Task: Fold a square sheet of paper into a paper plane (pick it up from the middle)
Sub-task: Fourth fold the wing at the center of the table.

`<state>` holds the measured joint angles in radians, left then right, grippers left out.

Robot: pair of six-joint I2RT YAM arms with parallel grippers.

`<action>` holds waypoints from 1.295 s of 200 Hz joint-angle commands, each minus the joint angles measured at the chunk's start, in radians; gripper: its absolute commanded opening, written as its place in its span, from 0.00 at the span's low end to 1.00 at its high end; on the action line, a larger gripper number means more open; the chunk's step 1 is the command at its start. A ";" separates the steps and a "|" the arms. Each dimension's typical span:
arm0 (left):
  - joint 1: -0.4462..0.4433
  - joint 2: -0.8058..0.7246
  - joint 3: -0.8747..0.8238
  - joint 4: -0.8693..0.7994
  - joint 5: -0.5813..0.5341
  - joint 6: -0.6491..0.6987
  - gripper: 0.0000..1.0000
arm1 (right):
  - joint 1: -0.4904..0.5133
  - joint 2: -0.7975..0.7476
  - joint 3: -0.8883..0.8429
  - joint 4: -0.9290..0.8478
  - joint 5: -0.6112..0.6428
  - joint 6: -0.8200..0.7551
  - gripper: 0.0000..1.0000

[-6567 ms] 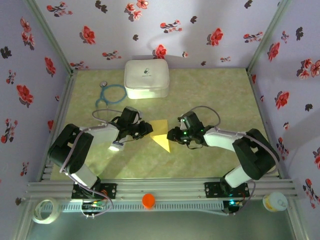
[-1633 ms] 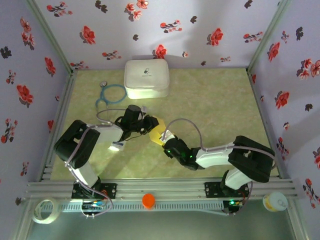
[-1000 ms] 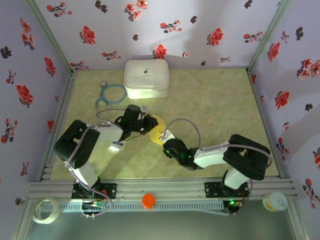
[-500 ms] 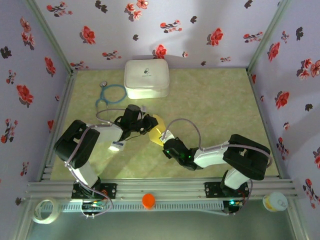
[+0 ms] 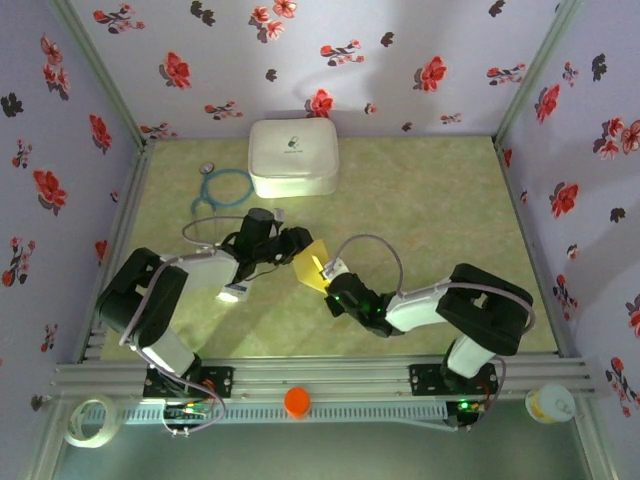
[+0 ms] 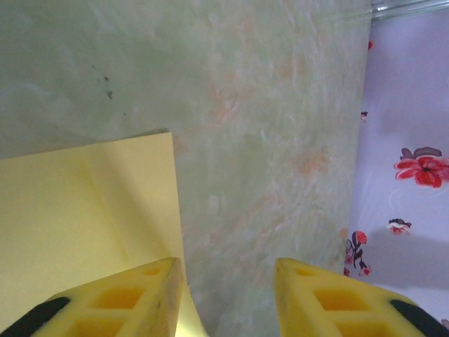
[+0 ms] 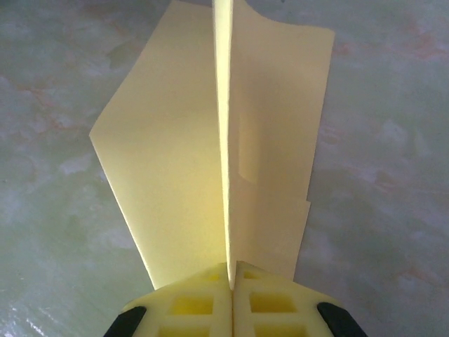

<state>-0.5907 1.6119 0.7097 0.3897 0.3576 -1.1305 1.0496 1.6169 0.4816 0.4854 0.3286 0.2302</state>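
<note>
top view bright, even overhead light, a bit soft and low-res; faint soft-edged shadows on the back wall (image 5: 300, 85) and the table (image 5: 420, 200). wrist views well lit; paper plane (image 7: 175, 161) sharp but slightly washed out, table behind it soft.

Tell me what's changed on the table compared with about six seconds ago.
The right gripper swung in leftward and shut on the yellow paper along its centre crease; the paper, lying flat before, now has that fold standing up. The left gripper, open, rose slightly. The white case stayed put.
</note>
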 commanded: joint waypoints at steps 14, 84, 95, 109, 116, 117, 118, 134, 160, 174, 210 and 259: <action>0.015 -0.056 -0.029 -0.053 -0.056 0.032 0.42 | -0.038 0.023 -0.003 0.029 -0.109 0.080 0.08; 0.024 -0.086 -0.037 -0.069 -0.074 0.034 0.43 | -0.087 0.050 0.020 -0.007 -0.224 0.156 0.09; 0.025 -0.091 -0.038 -0.074 -0.074 0.039 0.42 | -0.097 0.052 0.046 -0.054 -0.245 0.170 0.10; 0.026 -0.094 -0.038 -0.080 -0.074 0.042 0.41 | -0.103 0.058 0.091 -0.130 -0.276 0.168 0.10; 0.026 -0.094 -0.036 -0.080 -0.072 0.044 0.40 | -0.104 0.063 0.116 -0.169 -0.294 0.164 0.10; 0.026 -0.094 -0.036 -0.081 -0.072 0.044 0.39 | -0.104 0.065 0.119 -0.174 -0.296 0.164 0.10; 0.025 -0.093 -0.037 -0.081 -0.072 0.044 0.39 | -0.104 0.066 0.122 -0.178 -0.298 0.164 0.10; 0.026 -0.091 -0.040 -0.083 -0.067 0.047 0.33 | -0.111 0.082 0.172 -0.254 -0.334 0.168 0.10; 0.026 -0.092 -0.057 -0.076 -0.069 0.041 0.18 | -0.125 0.099 0.192 -0.264 -0.373 0.194 0.09; 0.026 -0.093 -0.065 -0.069 -0.070 0.035 0.12 | -0.137 0.105 0.176 -0.226 -0.397 0.228 0.09; 0.026 -0.086 -0.062 -0.070 -0.071 0.035 0.03 | -0.175 0.106 0.130 -0.131 -0.464 0.311 0.09; 0.026 -0.051 -0.051 -0.048 -0.039 0.034 0.00 | -0.205 0.106 0.094 -0.072 -0.506 0.356 0.09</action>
<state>-0.5709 1.5406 0.6552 0.3214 0.2993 -1.1011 0.8558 1.6966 0.6029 0.4320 -0.1482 0.5446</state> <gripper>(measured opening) 0.047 0.091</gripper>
